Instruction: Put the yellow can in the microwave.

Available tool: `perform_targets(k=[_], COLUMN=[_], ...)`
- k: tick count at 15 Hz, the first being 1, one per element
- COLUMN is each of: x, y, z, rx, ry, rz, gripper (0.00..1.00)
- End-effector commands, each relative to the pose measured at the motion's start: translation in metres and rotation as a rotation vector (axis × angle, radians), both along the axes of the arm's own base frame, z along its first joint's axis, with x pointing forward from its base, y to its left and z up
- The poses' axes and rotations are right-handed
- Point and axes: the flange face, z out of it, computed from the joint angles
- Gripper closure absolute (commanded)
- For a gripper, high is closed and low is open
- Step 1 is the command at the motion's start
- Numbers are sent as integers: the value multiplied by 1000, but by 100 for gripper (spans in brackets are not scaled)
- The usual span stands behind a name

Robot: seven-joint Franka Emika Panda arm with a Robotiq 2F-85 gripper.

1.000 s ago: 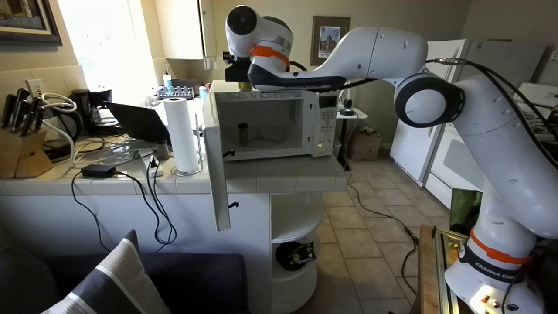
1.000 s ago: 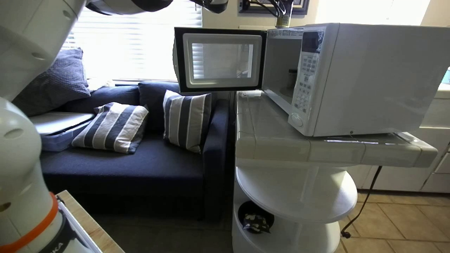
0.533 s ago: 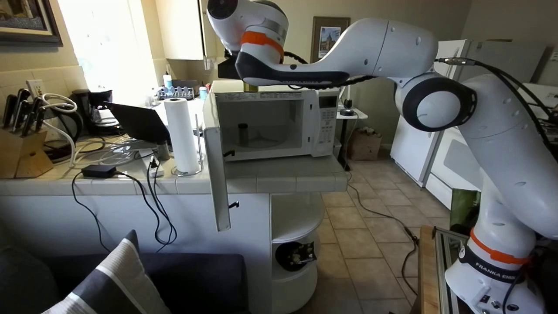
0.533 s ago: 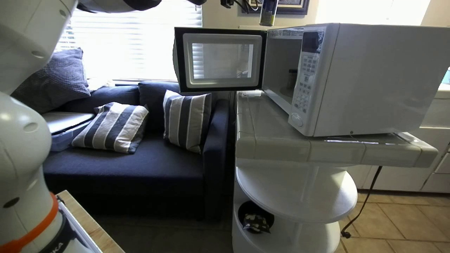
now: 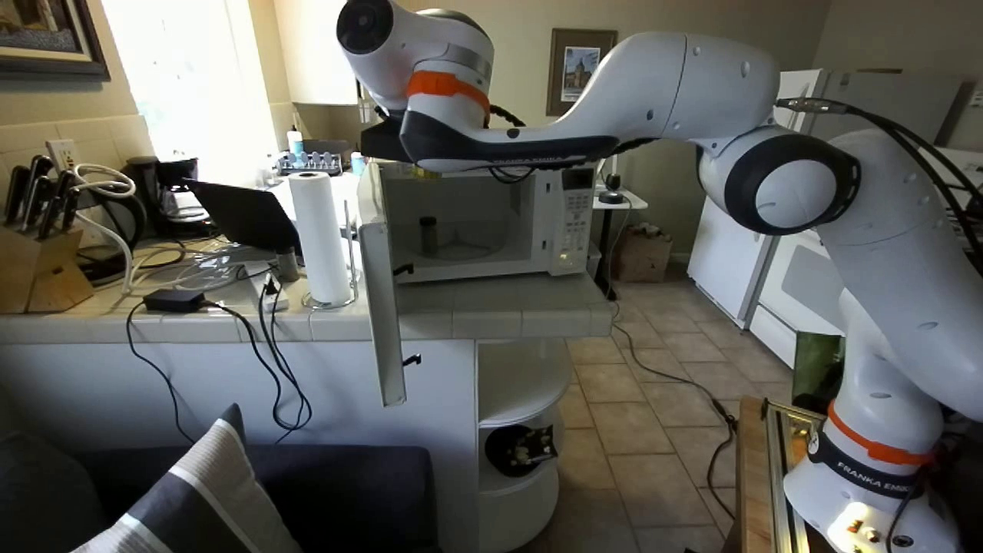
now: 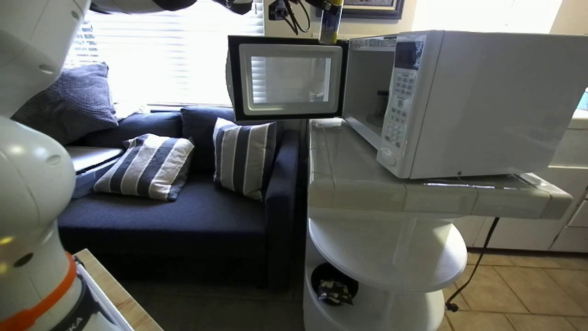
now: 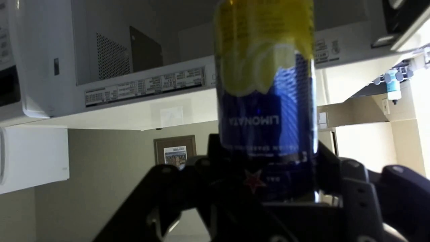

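Observation:
The yellow can (image 7: 265, 77), yellow with dark blue and the word LIMONATA, is held in my gripper (image 7: 270, 153). The fingers press on both sides of its blue end in the wrist view. In an exterior view the can (image 6: 330, 25) hangs upright in the air, its lower end near the top edge of the open door. In an exterior view only a yellow bit of the can (image 5: 425, 173) shows below the arm, in front of the top of the microwave (image 5: 572, 223). The microwave (image 6: 496, 101) is white, with its door (image 6: 291, 41) swung wide open and its cavity exposed.
A dark jar (image 5: 428, 236) stands inside the microwave. The open door (image 5: 382, 307) juts out past the counter edge (image 5: 491, 322). A paper-towel roll (image 5: 321, 238) stands beside the door. A black adapter (image 5: 174, 301) and cables lie on the counter.
The gripper, with the can in it, has moved from above the microwave's top out to its front, on the door side. In the last half second the can has come down a little.

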Motion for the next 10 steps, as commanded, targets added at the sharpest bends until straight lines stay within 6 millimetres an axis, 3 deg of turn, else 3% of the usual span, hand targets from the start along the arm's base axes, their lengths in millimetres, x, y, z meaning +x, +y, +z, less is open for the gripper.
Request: perform_targets(k=[1, 4, 10], x=[-10, -18, -48], y=[0, -13, -51], z=[-23, -43, -50], rx=[-32, -50, -43], ry=[0, 47, 123], rz=[26, 42, 123], gripper=[62, 62, 62])
